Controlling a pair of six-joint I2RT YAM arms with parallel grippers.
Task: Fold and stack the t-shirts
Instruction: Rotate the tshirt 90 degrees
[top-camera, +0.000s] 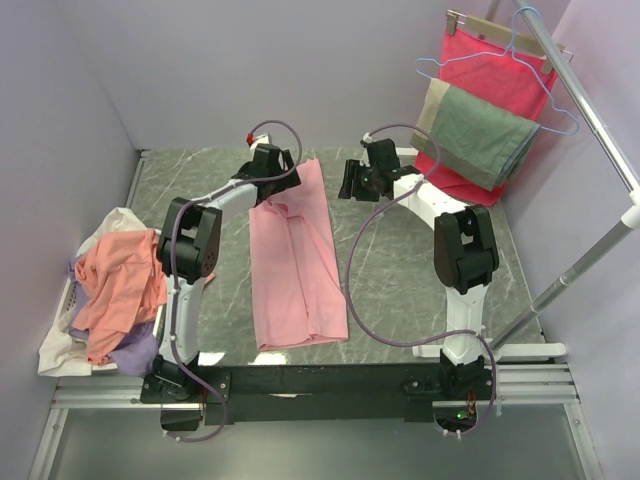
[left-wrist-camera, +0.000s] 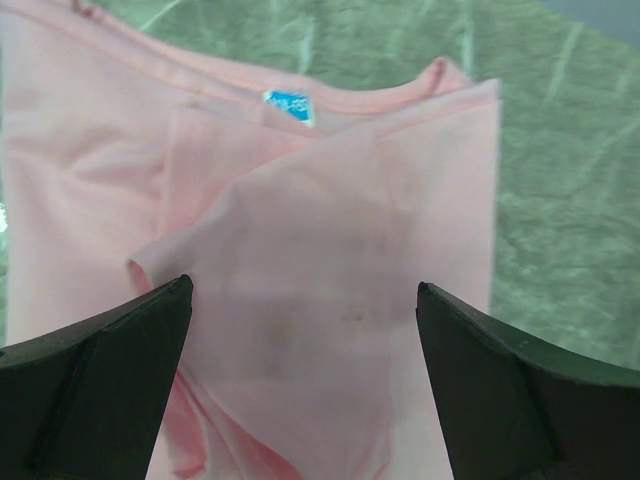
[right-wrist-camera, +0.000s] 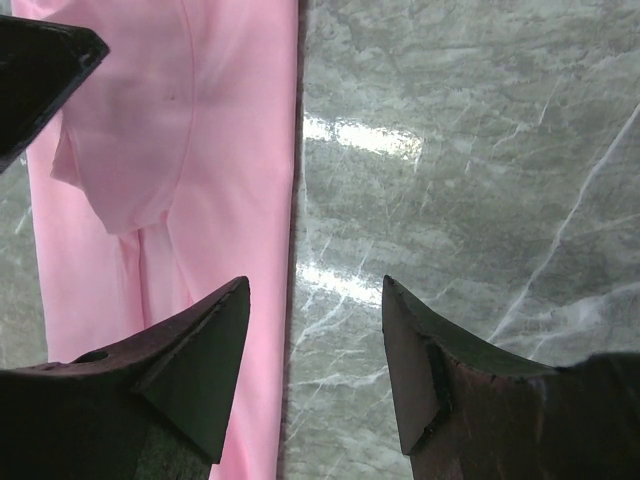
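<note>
A light pink t-shirt (top-camera: 296, 262) lies folded into a long strip down the middle of the table. My left gripper (top-camera: 272, 166) hovers over its far collar end. In the left wrist view that gripper (left-wrist-camera: 303, 290) is wide open above a folded-in sleeve (left-wrist-camera: 300, 250), with the blue neck label (left-wrist-camera: 288, 105) further ahead. My right gripper (top-camera: 357, 181) hangs just right of the shirt's far end. It (right-wrist-camera: 315, 285) is open and empty, over bare table beside the shirt's right edge (right-wrist-camera: 285, 180). More t-shirts, salmon-orange, white and lilac, lie in a crumpled pile (top-camera: 115, 292) at the left.
A red cloth (top-camera: 492, 70) on a hanger and a grey-green cloth (top-camera: 482, 136) hang at the back right beside a slanted metal rail (top-camera: 590, 112). Bare marble table (top-camera: 420, 270) shows to the right of the pink shirt.
</note>
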